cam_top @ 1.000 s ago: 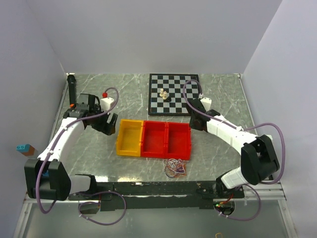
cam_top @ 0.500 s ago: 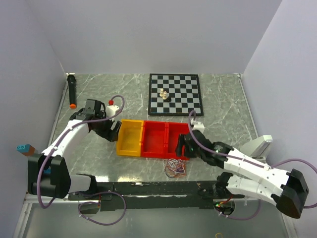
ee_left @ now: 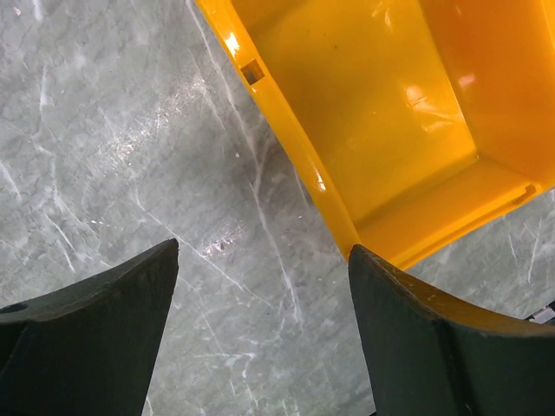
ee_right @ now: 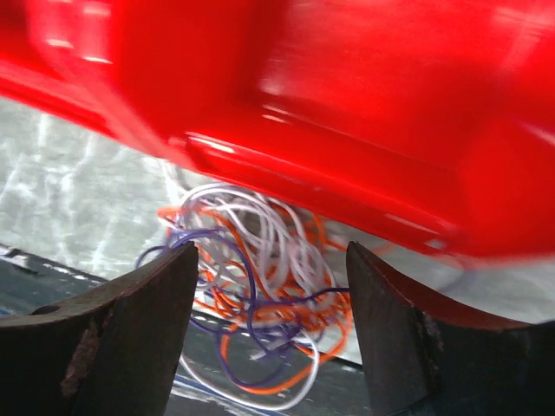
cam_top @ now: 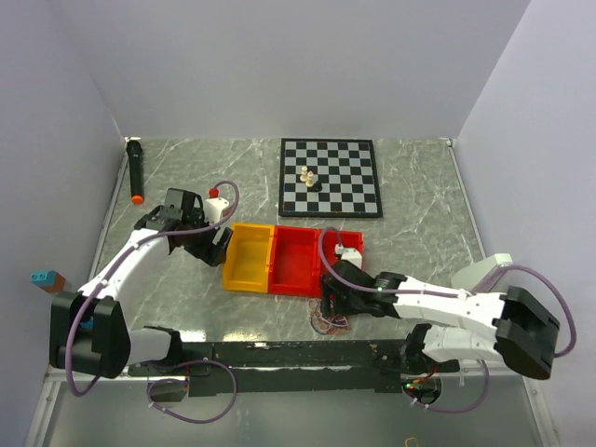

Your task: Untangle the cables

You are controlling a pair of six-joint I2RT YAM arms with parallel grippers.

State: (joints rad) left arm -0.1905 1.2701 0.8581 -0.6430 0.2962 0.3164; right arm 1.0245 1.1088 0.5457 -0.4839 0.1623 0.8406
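Note:
The cables (cam_top: 323,324) are a small tangle of thin orange, purple and white wires at the table's near edge, just in front of the red bin (cam_top: 296,261). In the right wrist view the cables (ee_right: 260,299) lie straight ahead between the spread fingers, partly over the table's dark front edge. My right gripper (cam_top: 333,296) (ee_right: 270,256) hangs open just above them and holds nothing. My left gripper (cam_top: 210,244) (ee_left: 260,260) is open over bare marble, its right finger beside the corner of the yellow bin (ee_left: 373,113).
Yellow bin (cam_top: 248,259) and the two-compartment red bin stand side by side mid-table. A chessboard (cam_top: 330,177) with a few pieces lies behind them. A black marker (cam_top: 136,172) lies at the far left. The table's front rail (cam_top: 279,352) runs just in front of the cables.
My right arm has swung from the chessboard down to the near edge over the cables, and its jaws have opened. The left gripper has drifted slightly toward the yellow bin.

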